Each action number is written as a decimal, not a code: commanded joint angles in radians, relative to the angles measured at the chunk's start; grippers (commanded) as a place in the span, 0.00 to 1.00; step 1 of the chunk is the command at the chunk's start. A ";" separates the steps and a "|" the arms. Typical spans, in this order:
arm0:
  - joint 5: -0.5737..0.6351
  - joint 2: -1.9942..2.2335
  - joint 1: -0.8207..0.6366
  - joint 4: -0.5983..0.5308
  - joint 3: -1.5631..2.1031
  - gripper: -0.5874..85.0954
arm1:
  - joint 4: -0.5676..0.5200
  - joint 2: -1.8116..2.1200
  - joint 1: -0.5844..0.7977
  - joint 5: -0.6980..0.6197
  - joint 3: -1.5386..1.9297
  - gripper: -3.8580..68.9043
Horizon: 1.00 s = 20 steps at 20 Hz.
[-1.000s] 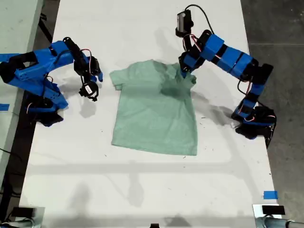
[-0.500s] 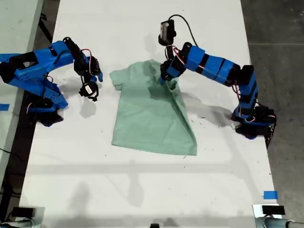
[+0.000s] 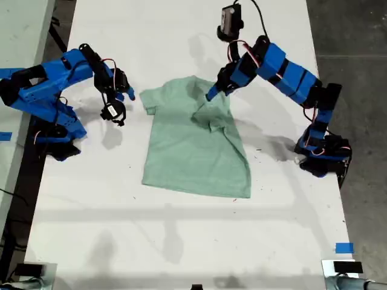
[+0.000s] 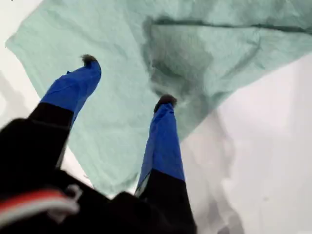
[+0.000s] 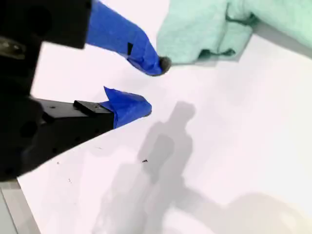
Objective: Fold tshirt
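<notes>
First gripper [image 3: 213,92] has released the soft pale mint-green cloth tshirt [image 3: 193,142], jaws apart above it; sleeve now folded inward. Second gripper [image 3: 116,103] open beside it.

No legible text, label, brand, number or sign is showing in any view. The tshirt [image 3: 196,142] is presenting plain, unmarked cloth, and the white bench [image 3: 181,241] is bearing no readable marking.

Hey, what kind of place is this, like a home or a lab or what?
Probably a robotics lab or workshop: two blue arms clamped to a plain white table, blue tape marks on it, bare grey floor, and just a tshirt laid out.
</notes>
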 commanded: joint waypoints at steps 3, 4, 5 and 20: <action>0.051 -0.038 -0.017 0.146 -0.268 0.31 | -0.018 0.308 -0.028 0.003 0.314 0.36; 0.075 -0.061 -0.031 0.169 -0.318 0.32 | -0.031 0.344 -0.038 0.009 0.371 0.36; 0.101 -0.074 -0.044 0.172 -0.351 0.32 | -0.046 0.380 -0.044 0.018 0.430 0.35; 0.224 -0.595 -0.052 -0.005 -0.577 0.33 | -0.120 0.624 -0.066 0.040 0.684 0.30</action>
